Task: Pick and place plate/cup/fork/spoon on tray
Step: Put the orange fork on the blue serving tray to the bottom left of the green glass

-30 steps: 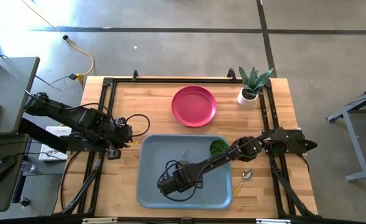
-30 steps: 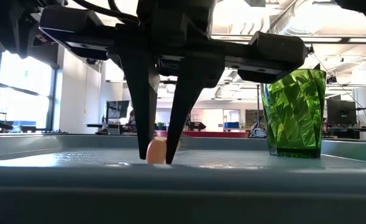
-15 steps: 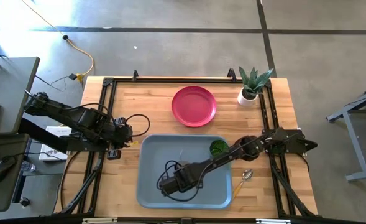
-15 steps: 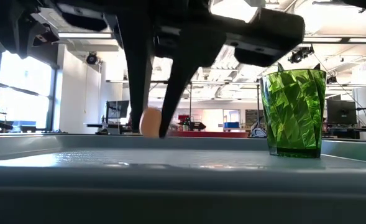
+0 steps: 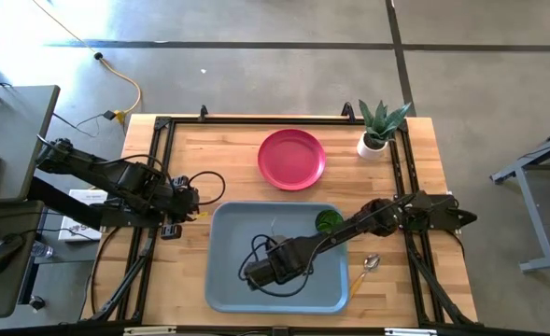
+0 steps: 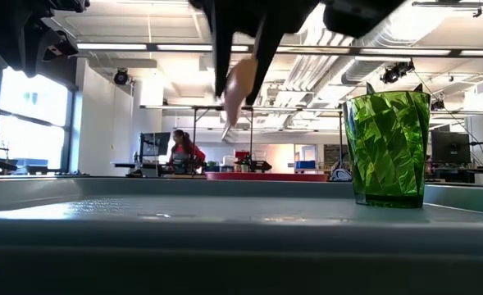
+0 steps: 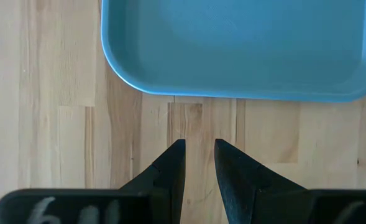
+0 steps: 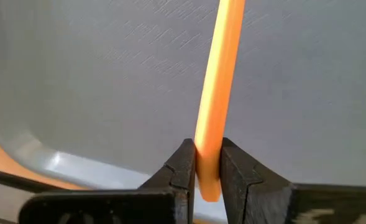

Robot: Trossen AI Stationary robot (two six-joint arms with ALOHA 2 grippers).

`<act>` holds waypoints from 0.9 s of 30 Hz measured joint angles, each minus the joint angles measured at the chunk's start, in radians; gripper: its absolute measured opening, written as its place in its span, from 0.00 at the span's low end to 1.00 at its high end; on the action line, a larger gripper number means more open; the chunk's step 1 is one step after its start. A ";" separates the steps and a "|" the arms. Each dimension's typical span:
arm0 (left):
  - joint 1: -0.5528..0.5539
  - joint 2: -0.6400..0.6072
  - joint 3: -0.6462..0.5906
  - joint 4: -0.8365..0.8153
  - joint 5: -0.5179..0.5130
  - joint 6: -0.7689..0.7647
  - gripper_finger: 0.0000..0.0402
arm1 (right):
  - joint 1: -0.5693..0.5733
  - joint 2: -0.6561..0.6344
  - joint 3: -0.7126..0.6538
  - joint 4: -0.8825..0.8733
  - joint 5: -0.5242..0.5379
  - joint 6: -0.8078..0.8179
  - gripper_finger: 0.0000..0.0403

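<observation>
My right gripper [image 6: 239,78] hangs above the grey-blue tray [image 5: 226,280], shut on the fork's orange handle [image 8: 215,118]; the tines are hard to make out. The green cup [image 6: 387,147] stands upright on the tray's far right part [image 5: 328,221]. Beyond the tray, the pink-red plate [image 5: 291,159] lies flat on the wooden table. The spoon [image 5: 369,265] lies on the table just right of the tray. Beside the tray's left edge my left gripper [image 7: 199,163] stands open over bare wood, nothing between its fingers. My right gripper pinches the fork's handle near its free end [image 8: 209,163] between its two fingers. The fingers [image 6: 221,74] come from above, pointing down. The fork hangs below them, slanted, clear of the tray floor.
A white pot with a green plant [image 5: 375,140] stands at the table's far right corner. A black frame rail [image 5: 162,168] runs around the table's edges. Cables loop over the tray by my right arm [image 5: 265,250]. A person sits far off in the room behind [image 6: 181,149].
My right gripper has risen straight up from the tray floor with the fork's handle still pinched, rolling somewhat as it went. The fork, which lay at tray level, now hangs clear above it. The cup has stayed where it was.
</observation>
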 joint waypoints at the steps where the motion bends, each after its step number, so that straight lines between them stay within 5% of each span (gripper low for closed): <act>1: 0.000 0.000 0.000 -0.001 0.000 0.000 0.19 | 0.000 -0.007 0.000 -0.002 0.000 -0.003 0.08; 10: 0.000 0.000 0.000 -0.002 0.000 -0.001 0.19 | 0.007 -0.045 0.000 -0.009 -0.006 -0.029 0.07; 17: 0.000 0.000 0.000 -0.002 0.000 -0.014 0.19 | 0.006 -0.088 0.000 -0.020 0.088 -0.085 0.07; 27: 0.000 0.000 0.000 -0.001 -0.068 -0.062 0.19 | -0.003 -0.143 0.000 -0.218 0.080 -0.218 0.07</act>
